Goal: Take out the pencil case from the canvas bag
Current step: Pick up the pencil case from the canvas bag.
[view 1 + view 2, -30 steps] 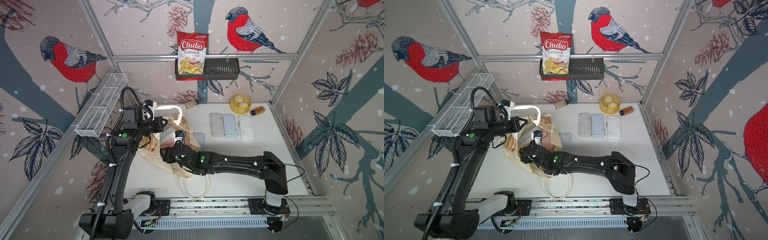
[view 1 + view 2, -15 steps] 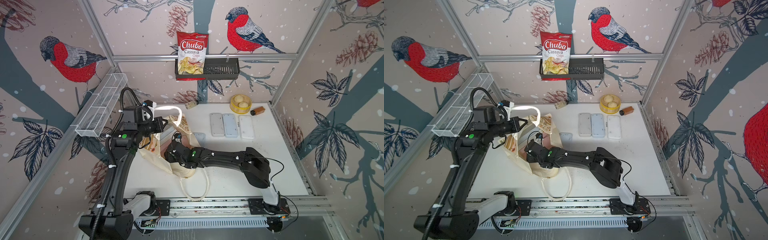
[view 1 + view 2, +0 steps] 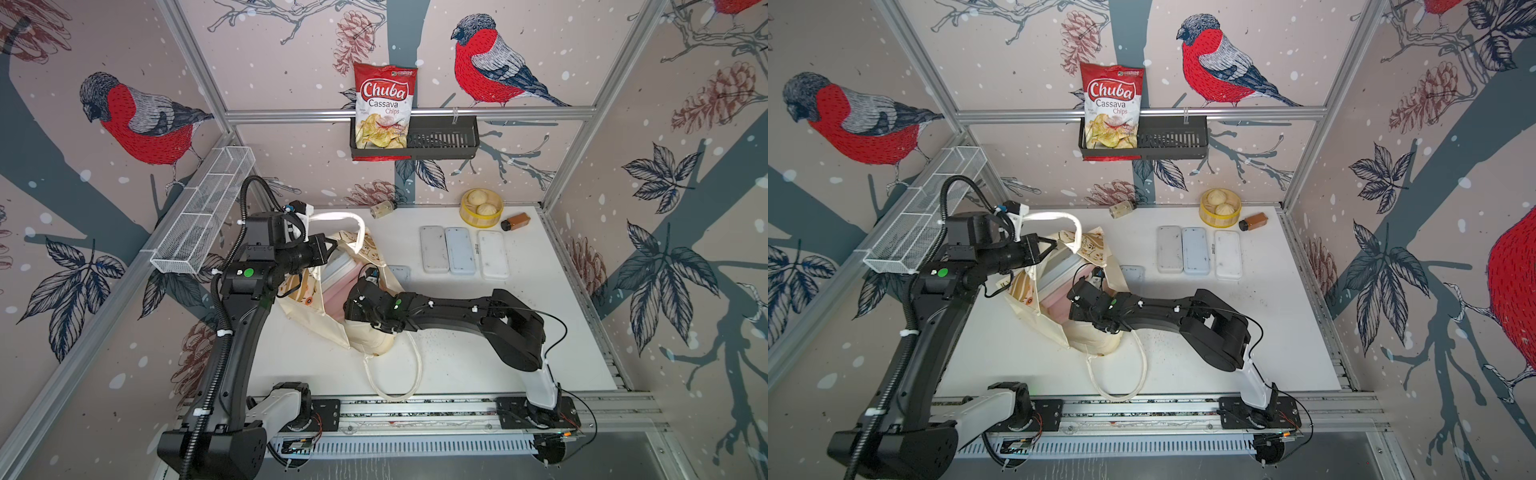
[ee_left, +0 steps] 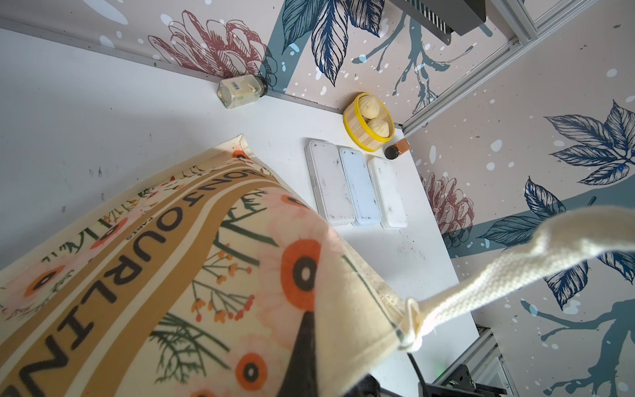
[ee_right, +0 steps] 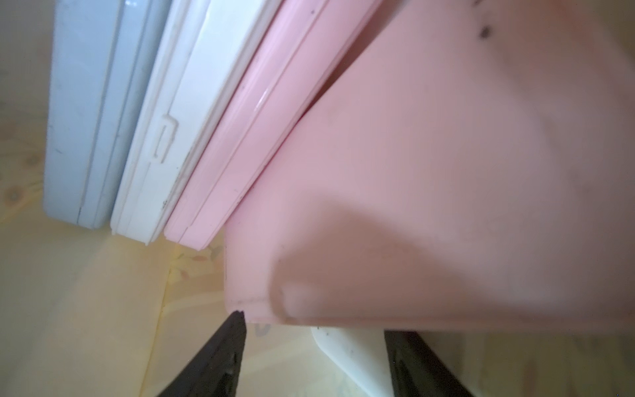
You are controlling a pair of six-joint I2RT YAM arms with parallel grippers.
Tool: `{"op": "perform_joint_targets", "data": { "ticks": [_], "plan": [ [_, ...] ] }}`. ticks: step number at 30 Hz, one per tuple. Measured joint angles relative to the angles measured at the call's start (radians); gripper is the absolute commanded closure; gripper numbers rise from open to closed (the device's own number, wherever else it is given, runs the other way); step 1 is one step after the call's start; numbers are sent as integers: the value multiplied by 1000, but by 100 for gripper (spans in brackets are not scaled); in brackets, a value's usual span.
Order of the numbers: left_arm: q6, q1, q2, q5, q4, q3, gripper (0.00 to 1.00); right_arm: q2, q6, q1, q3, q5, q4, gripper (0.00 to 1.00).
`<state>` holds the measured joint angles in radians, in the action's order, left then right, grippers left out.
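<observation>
The canvas bag (image 3: 318, 328) (image 3: 1034, 318) lies on the white table with its mouth lifted. My left gripper (image 3: 332, 249) (image 3: 1054, 245) (image 4: 311, 330) is shut on the cloth rim beside one loop handle (image 4: 515, 268). My right gripper (image 3: 343, 299) (image 3: 1065, 305) (image 5: 316, 343) reaches into the mouth, jaws apart. Inside stand several pencil cases on edge: light blue (image 5: 82, 113), white (image 5: 178, 103) and pink (image 5: 254, 130). A bigger pink pencil case (image 5: 446, 192) (image 3: 332, 293) fills the right wrist view just above the fingertips (image 5: 223, 354). A white corner (image 5: 354, 361) shows between them.
Three flat cases (image 3: 460, 251) lie side by side behind the right arm, and a grey one (image 3: 401, 272) peeks from behind the bag. A bun steamer (image 3: 481, 208), a brown bottle (image 3: 515, 221) and a jar (image 3: 382, 209) line the back wall. The loose handle (image 3: 395, 374) trails toward the front rail.
The right arm has folded at the elbow and its wrist has pushed deeper into the bag's mouth. The left arm has kept the rim lifted in place.
</observation>
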<state>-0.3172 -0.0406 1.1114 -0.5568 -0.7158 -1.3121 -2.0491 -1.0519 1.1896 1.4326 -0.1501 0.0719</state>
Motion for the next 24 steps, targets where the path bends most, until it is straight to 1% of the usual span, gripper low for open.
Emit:
{"op": "perform_joint_targets", "data": {
  "ticks": [9,24],
  "plan": [
    [-20,0,0,-13,0,1,100,44,-122,-31,-106,8,-132,33],
    [-49,0,-17,-14,0,0,100,48,-315,-56,-164,8,-259,33]
  ]
}}
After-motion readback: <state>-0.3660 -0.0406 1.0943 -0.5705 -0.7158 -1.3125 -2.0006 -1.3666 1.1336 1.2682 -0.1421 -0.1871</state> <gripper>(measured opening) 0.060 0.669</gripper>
